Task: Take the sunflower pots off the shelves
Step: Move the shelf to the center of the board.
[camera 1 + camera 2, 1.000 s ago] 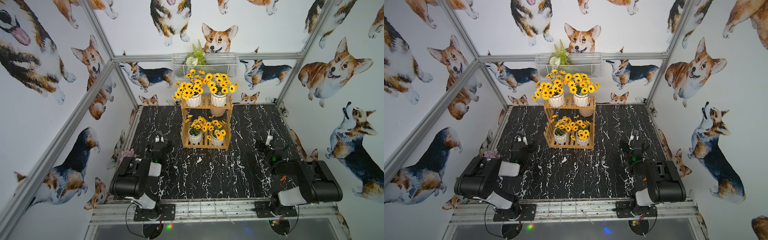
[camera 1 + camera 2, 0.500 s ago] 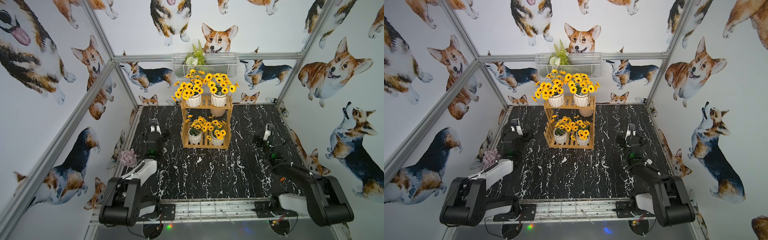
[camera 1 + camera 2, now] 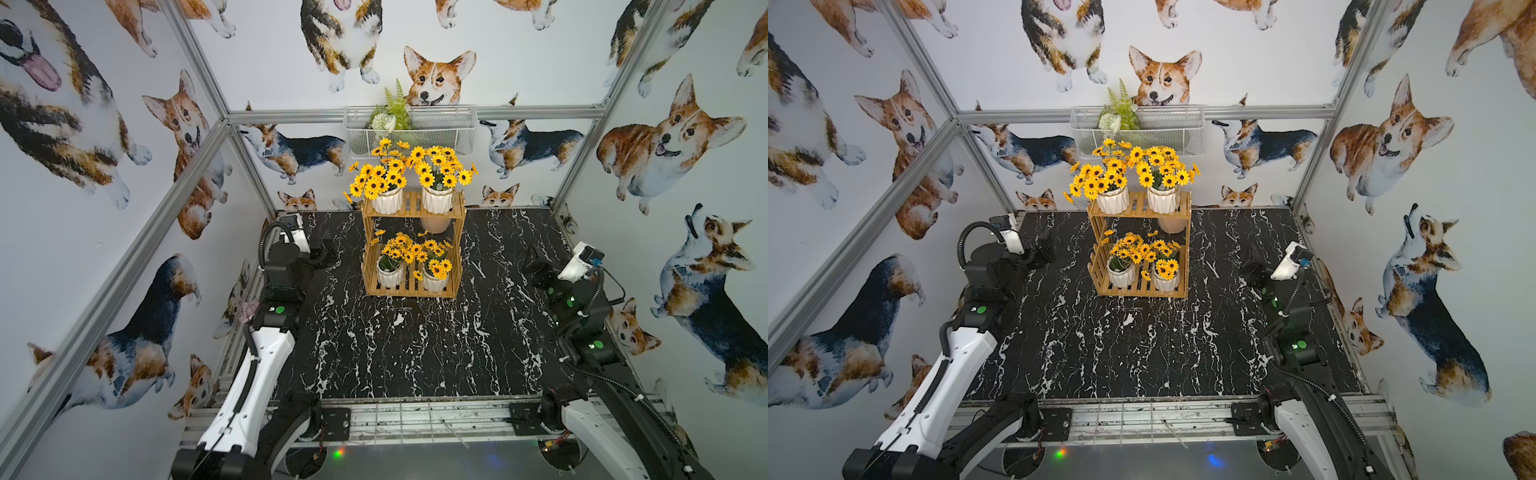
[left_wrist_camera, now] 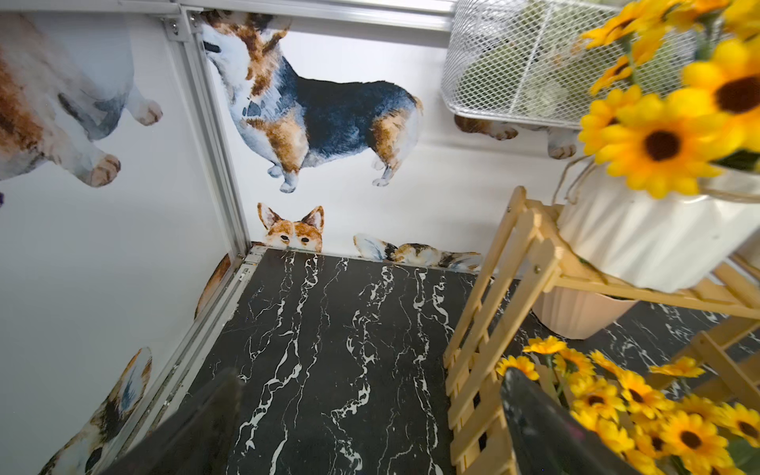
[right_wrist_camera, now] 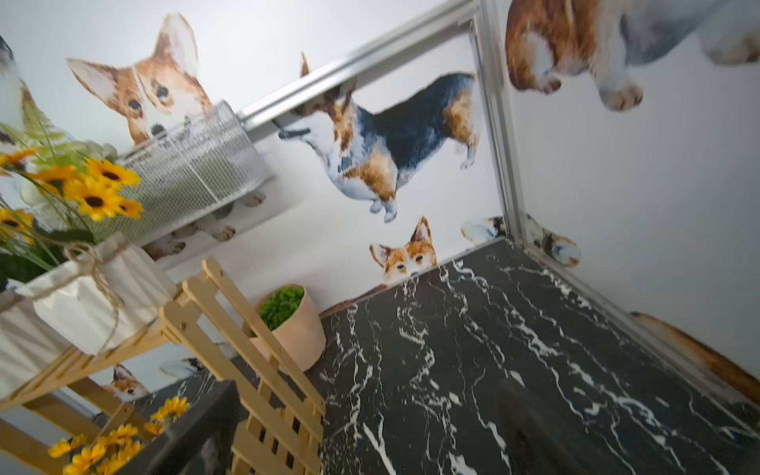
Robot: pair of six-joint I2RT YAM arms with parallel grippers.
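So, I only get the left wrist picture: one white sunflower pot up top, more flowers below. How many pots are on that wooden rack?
Observer: Four, in both top views: top-left pot, top-right pot, bottom-left pot, bottom-right pot.
Operator: And the beige bowl behind the rack, what's in it?
Observer: Round green foliage, shown by the right wrist view; no sunflowers.
Operator: Anything to the rack's right?
Observer: The right gripper, open and empty, apart from the rack.
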